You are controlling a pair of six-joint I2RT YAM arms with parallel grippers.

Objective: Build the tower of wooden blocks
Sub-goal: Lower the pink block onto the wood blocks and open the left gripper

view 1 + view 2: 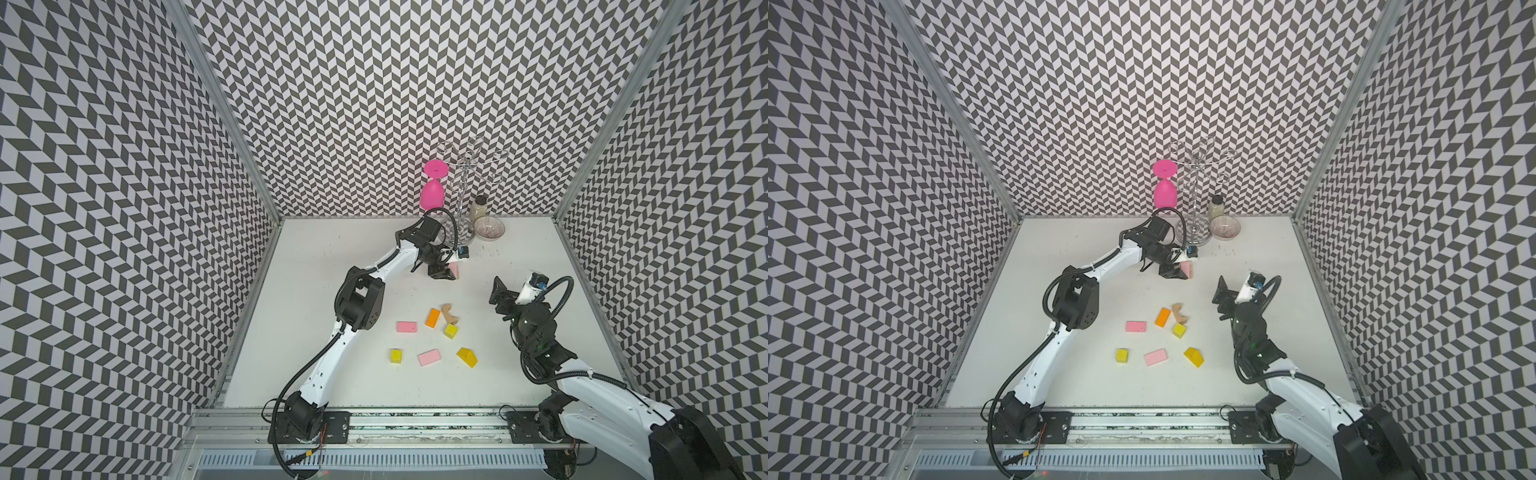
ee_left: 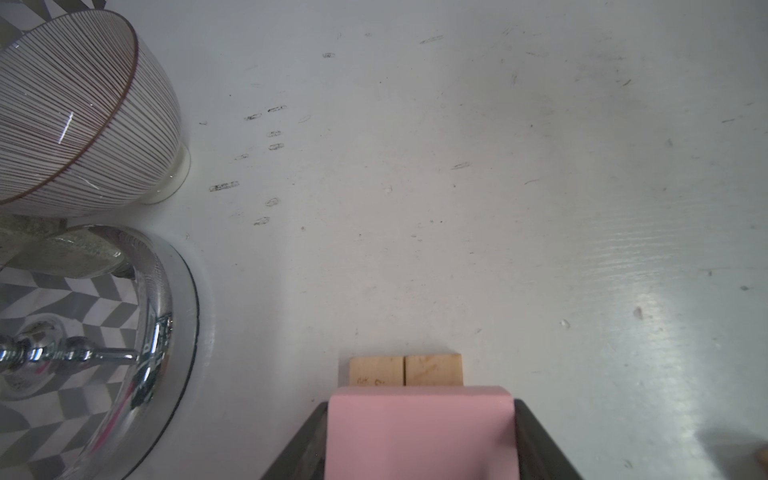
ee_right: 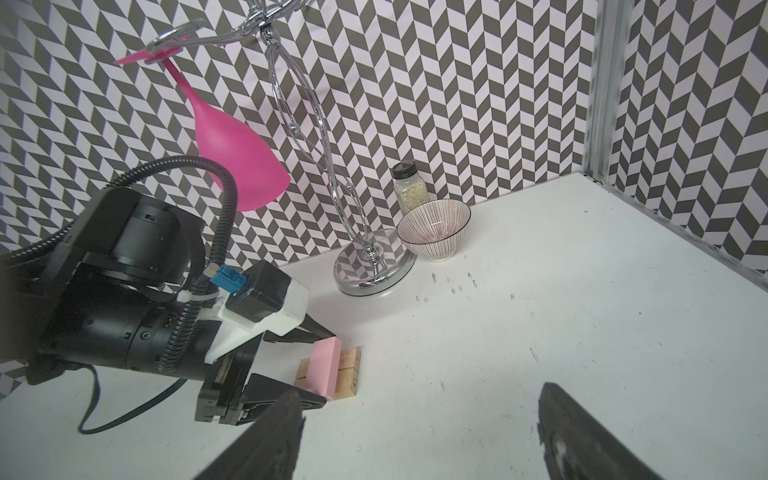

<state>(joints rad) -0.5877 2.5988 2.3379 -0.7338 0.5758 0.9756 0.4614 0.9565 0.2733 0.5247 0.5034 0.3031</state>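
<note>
My left gripper [image 1: 451,270] [image 2: 419,409] is shut on a pale pink bar [image 2: 419,432] [image 3: 325,365]. It holds the bar crosswise on top of two tan bars [image 2: 405,370] [image 3: 350,370], which lie side by side on the table near the back. The other wood blocks lie loose mid-table: a pink bar [image 1: 406,326], an orange bar [image 1: 432,317], a tan arch [image 1: 449,314], two yellow cubes [image 1: 451,331] [image 1: 396,356], another pink bar [image 1: 429,357] and a yellow roof piece [image 1: 467,357]. My right gripper [image 1: 498,291] [image 3: 419,436] hangs open and empty to the right of them.
Behind the tan bars stand a chrome wire stand [image 1: 461,199] with a magenta goblet [image 1: 432,195] hanging from it, a striped bowl [image 1: 489,227] and a spice jar [image 1: 480,208]. Patterned walls close in the white table [image 1: 332,291] on three sides.
</note>
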